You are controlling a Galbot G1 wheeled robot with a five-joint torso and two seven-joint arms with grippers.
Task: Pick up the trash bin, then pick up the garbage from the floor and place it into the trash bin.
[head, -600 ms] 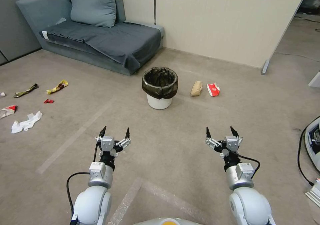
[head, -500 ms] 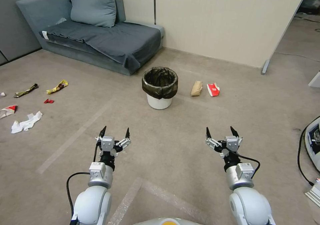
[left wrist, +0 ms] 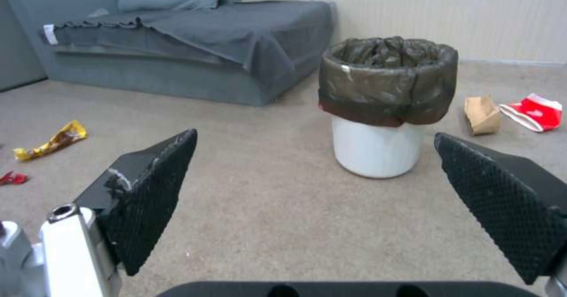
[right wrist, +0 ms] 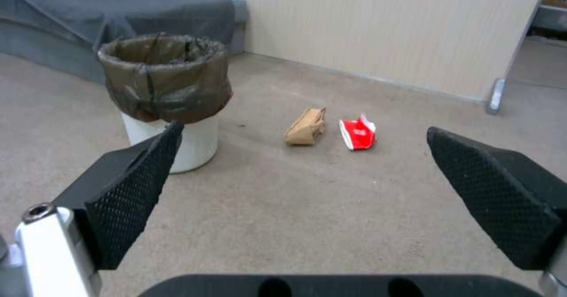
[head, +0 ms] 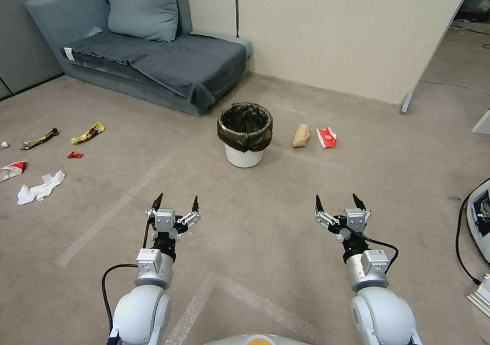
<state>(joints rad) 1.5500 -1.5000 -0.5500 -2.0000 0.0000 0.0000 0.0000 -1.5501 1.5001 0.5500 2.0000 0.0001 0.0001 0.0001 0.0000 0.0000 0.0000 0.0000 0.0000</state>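
Nothing is picked up yet: the trash bin (head: pixel 245 134) stands upright at frame centre, mouth up, long axis vertical. The left gripper (head: pixel 176 203) and right gripper (head: pixel 337 202) hover at the lower frame, both spread wide and empty. Next move, I'd say: reach the rim.

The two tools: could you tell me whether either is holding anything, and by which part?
Nothing is held. The left tool and right tool are both open and empty above the floor, short of the trash bin.
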